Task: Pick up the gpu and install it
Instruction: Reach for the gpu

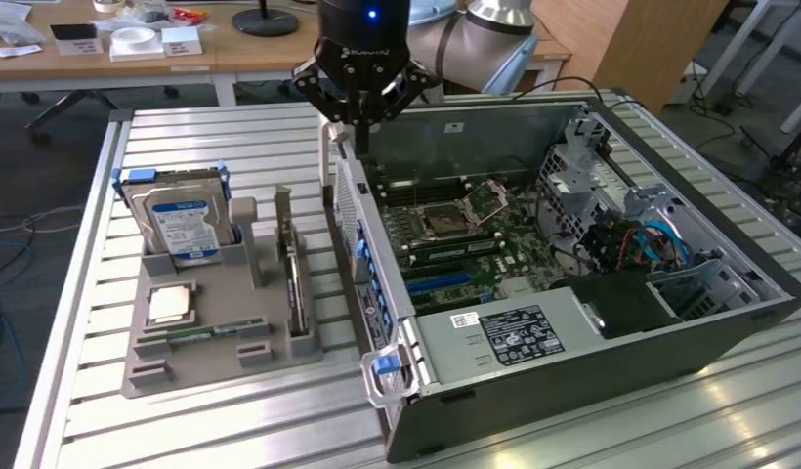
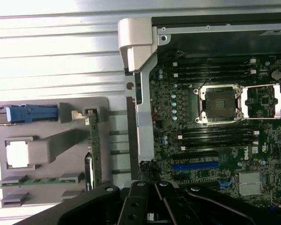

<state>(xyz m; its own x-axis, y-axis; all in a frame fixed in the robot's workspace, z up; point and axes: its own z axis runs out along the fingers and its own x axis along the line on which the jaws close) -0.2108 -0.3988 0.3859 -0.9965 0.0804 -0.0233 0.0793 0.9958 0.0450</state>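
The gpu (image 1: 292,278) stands on edge in a slot of the grey holder tray (image 1: 218,362), its silvery bracket end toward the back; in the wrist view it shows edge-on as a thin green strip (image 2: 94,145). My gripper (image 1: 361,125) hangs above the back corner of the open computer case (image 1: 570,371), well behind and above the gpu. Its fingers (image 2: 139,204) are shut together with nothing between them. The motherboard (image 2: 215,136) lies bare inside the case, with a blue slot (image 2: 195,165) near my fingertips.
In the tray also stand a silver hard drive (image 1: 179,223) with blue rails, a processor chip (image 1: 170,305) and a narrow memory stick (image 1: 198,333). The case wall (image 1: 355,244) rises between tray and motherboard. A slatted metal table (image 1: 218,137) carries everything.
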